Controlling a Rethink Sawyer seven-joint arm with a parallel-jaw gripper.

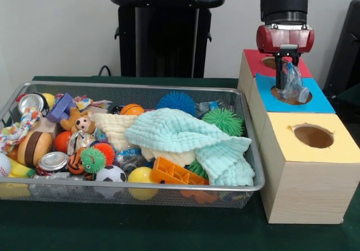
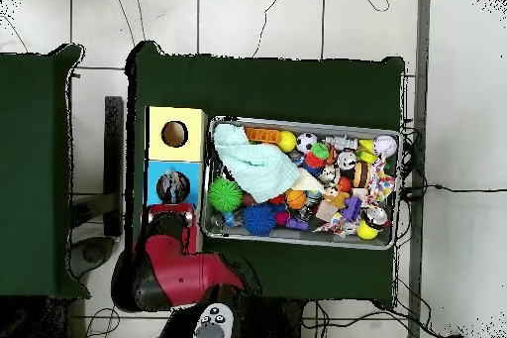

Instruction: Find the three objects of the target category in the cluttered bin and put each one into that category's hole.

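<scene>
dark green cloth covers the table [image 1: 140, 228], and a wire mesh bin [image 1: 169, 193] full of toys sits on it. beside the bin stands a row of three wooden boxes with round holes: a yellow-topped box [image 1: 315, 161], a blue-topped box [image 1: 315, 101] behind it, and a red-topped box [image 1: 256, 62] furthest back. the red and black arm comes down over the blue-topped box, and its gripper [image 1: 288, 76] hangs right above that box's hole [image 1: 289, 96]. the fingers are pinched on a crumpled clear plastic bottle [image 1: 293, 82], which dangles from them with its lower end at the rim of the hole.

inside the bin, a pale mint cloth [image 1: 191, 141] lies draped over the right part of the heap. round it sit a blue spiky ball [image 1: 176, 101], a green spiky ball [image 1: 223, 120], an orange plastic block [image 1: 174, 172], a small soccer ball [image 1: 111, 174], a yellow ball [image 1: 140, 176], a crushed can [image 1: 52, 161] and a small teddy bear [image 1: 80, 121]. in the overhead view the arm [image 2: 174, 190] covers the red-topped box [image 2: 152, 187], just beside the bin [image 2: 213, 230].
</scene>
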